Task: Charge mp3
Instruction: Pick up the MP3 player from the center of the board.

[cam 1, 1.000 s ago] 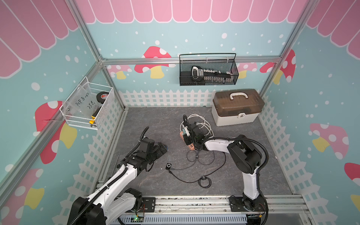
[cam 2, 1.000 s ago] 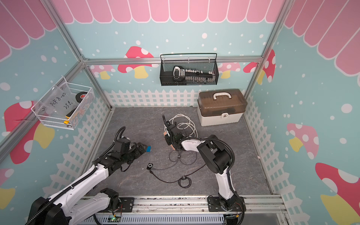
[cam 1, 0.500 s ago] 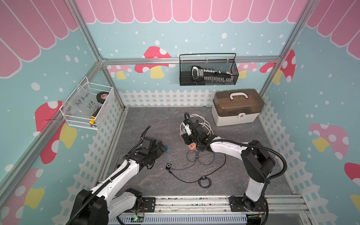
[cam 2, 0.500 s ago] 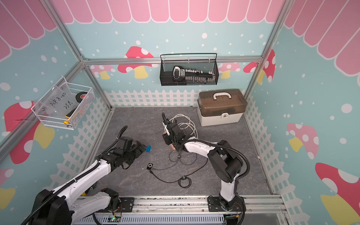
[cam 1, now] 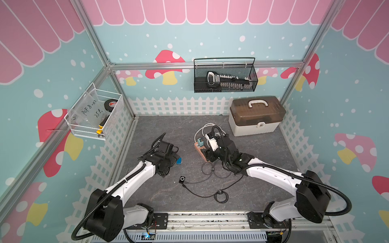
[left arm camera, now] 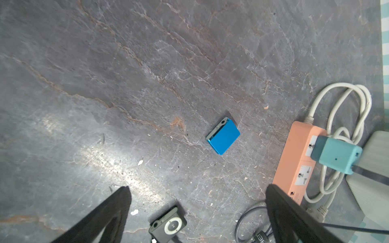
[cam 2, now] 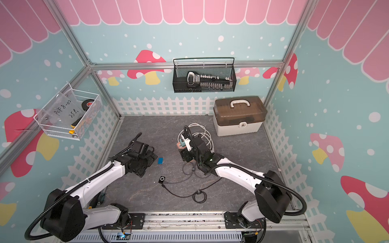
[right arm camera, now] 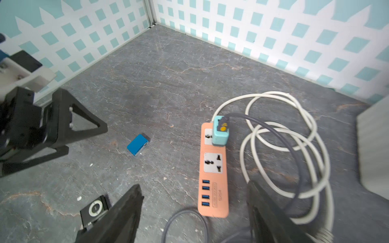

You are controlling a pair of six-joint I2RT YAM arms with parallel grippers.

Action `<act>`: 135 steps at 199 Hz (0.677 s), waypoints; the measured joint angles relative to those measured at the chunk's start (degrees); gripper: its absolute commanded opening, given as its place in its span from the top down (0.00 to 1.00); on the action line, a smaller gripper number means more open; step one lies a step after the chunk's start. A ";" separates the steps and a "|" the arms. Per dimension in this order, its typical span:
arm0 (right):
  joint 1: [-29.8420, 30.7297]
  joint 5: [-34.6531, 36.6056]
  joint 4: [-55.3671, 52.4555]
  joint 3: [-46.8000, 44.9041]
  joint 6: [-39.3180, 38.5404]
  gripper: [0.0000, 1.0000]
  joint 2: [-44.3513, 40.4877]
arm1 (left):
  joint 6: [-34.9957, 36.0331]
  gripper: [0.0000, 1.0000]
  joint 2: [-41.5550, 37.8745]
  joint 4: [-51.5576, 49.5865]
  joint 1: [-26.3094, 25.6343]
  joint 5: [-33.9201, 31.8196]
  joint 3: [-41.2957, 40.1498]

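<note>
Overhead, in both top views, the black mp3 player [cam 1: 182, 179] lies on the grey mat [cam 1: 168, 130], cable [cam 1: 220, 191] attached; the blue mp3 player [cam 2: 160, 160] lies apart. Left wrist: left gripper [left arm camera: 199, 188] spread wide, empty. Right wrist: right gripper [right arm camera: 194, 185] likewise wide, empty, near the power strip [right arm camera: 213, 175].

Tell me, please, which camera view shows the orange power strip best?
The right wrist view: the power strip lies nearly whole in sight, sockets and USB ports facing the camera. The left wrist view shows it obliquely, one end hidden. In the top right view the right arm covers most of it, in the top left view only part.
</note>
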 measured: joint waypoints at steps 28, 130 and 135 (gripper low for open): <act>0.02 3.80 -0.61 -6.71 -0.42 0.00 -7.93 | -2.51 0.01 6.29 -5.05 -2.47 -1.20 6.51; 0.02 11.32 0.39 -14.99 0.24 0.00 -16.81 | -12.07 0.05 16.72 -9.66 -6.05 -2.03 11.32; 0.02 11.34 0.39 -15.02 0.28 0.00 -16.85 | -12.35 0.05 17.44 -9.66 -6.05 -1.99 11.56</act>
